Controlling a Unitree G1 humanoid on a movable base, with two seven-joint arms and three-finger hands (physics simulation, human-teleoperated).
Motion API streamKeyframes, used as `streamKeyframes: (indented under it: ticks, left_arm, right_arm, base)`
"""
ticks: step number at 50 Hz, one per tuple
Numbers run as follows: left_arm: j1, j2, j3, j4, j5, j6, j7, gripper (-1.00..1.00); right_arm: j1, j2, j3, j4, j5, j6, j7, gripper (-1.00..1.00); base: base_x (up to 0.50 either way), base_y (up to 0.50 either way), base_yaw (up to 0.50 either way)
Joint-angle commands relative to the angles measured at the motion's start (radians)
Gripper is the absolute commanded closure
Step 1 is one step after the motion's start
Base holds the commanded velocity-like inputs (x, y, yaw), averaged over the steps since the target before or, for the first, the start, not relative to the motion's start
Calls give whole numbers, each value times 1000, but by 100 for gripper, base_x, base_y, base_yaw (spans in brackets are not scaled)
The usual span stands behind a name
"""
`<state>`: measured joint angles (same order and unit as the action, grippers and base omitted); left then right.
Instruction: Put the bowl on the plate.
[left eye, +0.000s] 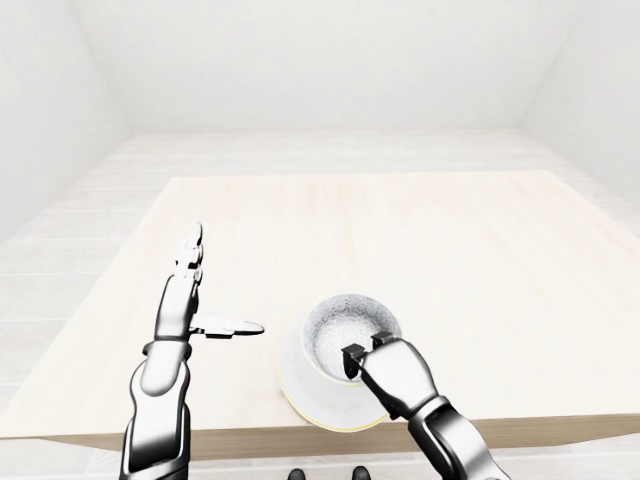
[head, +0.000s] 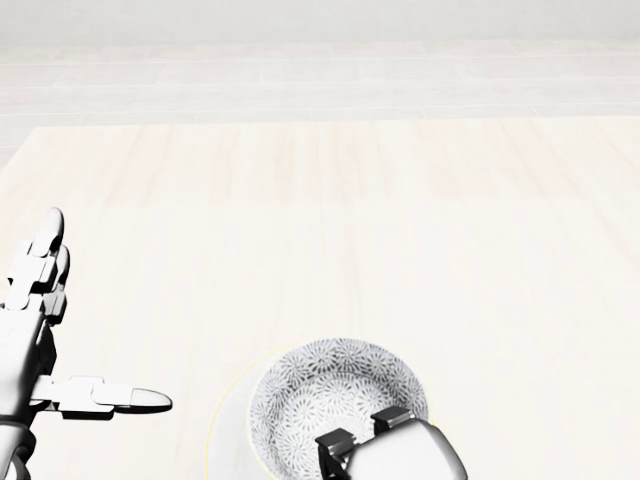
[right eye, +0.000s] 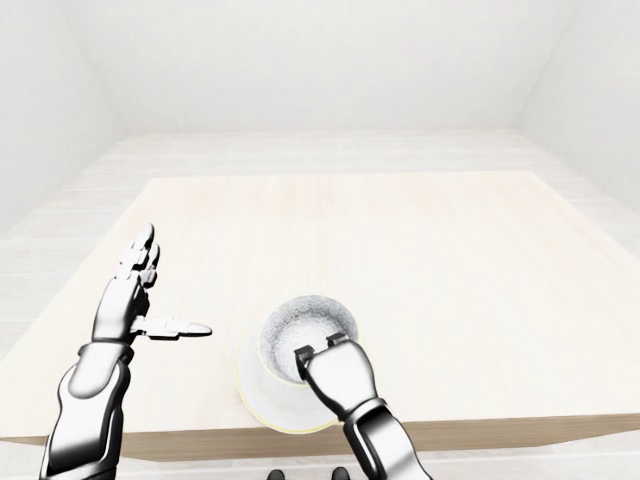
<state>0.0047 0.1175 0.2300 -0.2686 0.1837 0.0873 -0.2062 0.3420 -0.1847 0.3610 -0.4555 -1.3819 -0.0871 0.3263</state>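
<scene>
glossy silver segmented arms (left eye: 157, 400), black joints on the right robot hand (left eye: 395, 375).

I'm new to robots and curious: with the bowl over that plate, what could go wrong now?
The right hand hooks over the rim of the bowl; pulling away could tip or drag it.
The bowl sits toward the right side of the plate and may land off-centre.
The plate lies near the edge of the table; a nudge might push it off.
</scene>
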Motion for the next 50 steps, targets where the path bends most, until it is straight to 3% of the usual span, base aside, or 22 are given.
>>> streamKeyframes:
  ticks: [1, 39, 42, 50]
  left_arm:
    - [-2, 1, -3, 3, 1, 0, 3, -100]
    - [17, -2, 7, 15, -6, 0, -1, -100]
    - [17, -2, 8, 13, -7, 0, -2, -100]
    - [18, -2, 8, 12, -5, 0, -1, -100]
  right_arm:
    - [3, 2, 2, -4, 23, 0, 2, 47]
    - [-6, 4, 24, -15, 30, 0, 16, 29]
    - [-3, 1, 24, -14, 29, 0, 11, 14]
    - [-3, 2, 25, -17, 28, 0, 10, 0]
  base:
    - [0, 0, 0]
    - [0, 0, 0]
    - [0, 0, 0]
    - [0, 0, 0]
